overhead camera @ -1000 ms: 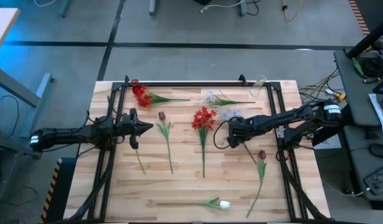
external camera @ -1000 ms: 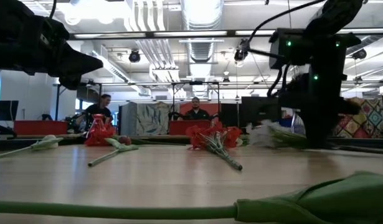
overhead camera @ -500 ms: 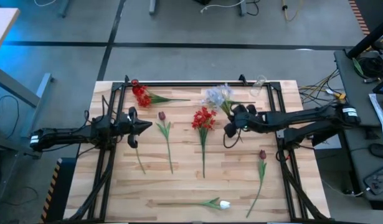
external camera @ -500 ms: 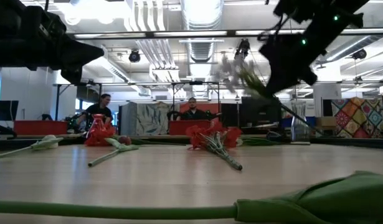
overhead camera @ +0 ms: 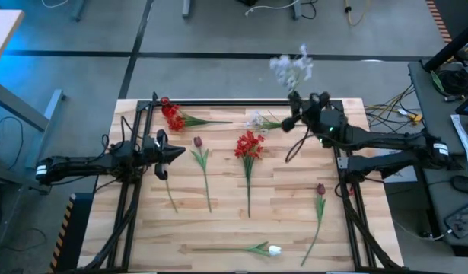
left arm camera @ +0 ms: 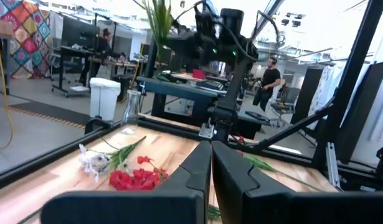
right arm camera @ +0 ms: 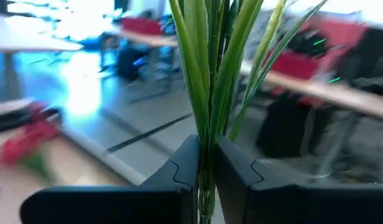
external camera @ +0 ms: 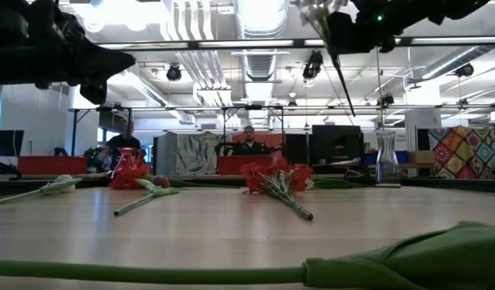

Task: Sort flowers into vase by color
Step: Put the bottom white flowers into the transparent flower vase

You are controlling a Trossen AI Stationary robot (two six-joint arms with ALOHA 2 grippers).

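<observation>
A white bin [left arm camera: 105, 98] stands beyond the wooden table [overhead camera: 218, 228].

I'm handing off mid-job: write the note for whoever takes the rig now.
Right gripper: shut on pale blue-white spray, lifted over the table's far edge near the glass vase.
Left gripper: shut, empty, waiting at the left.
On the table: two red clusters, two maroon tulips, another pale spray, white tulip.
Done: no flower shows in the vase yet.
Left: place the held spray, then the rest.

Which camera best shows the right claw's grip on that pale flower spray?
Right wrist view: right claw pinches the pale flower spray stems. High view shows the blossoms; low view the dangling stem.
</observation>
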